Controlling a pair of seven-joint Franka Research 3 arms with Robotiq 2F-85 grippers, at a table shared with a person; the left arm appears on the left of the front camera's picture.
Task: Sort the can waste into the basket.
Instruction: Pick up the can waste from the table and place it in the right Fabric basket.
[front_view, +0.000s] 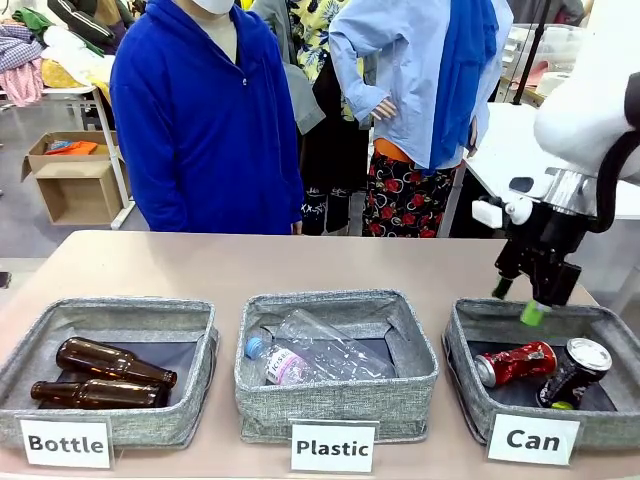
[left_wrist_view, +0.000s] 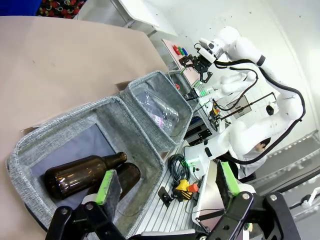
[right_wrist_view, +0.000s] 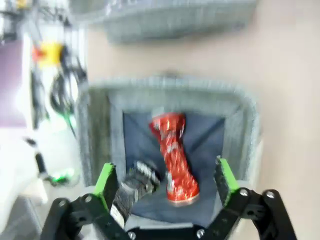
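Note right gripper (front_view: 537, 290) above far rim of basket (front_view: 462, 335) labelled "Can", fingers spread, holding nothing. Red crushed can (front_view: 515, 363) and dark slim can (front_view: 573, 372) lie inside, touching: sorting looks complete. Right wrist view gives you top-down check, red can (right_wrist_view: 174, 156) between spread fingers (right_wrist_view: 106, 180). Left wrist view gives you left gripper (left_wrist_view: 167, 187), fingers spread, empty, beside brown bottles (left_wrist_view: 82, 175).
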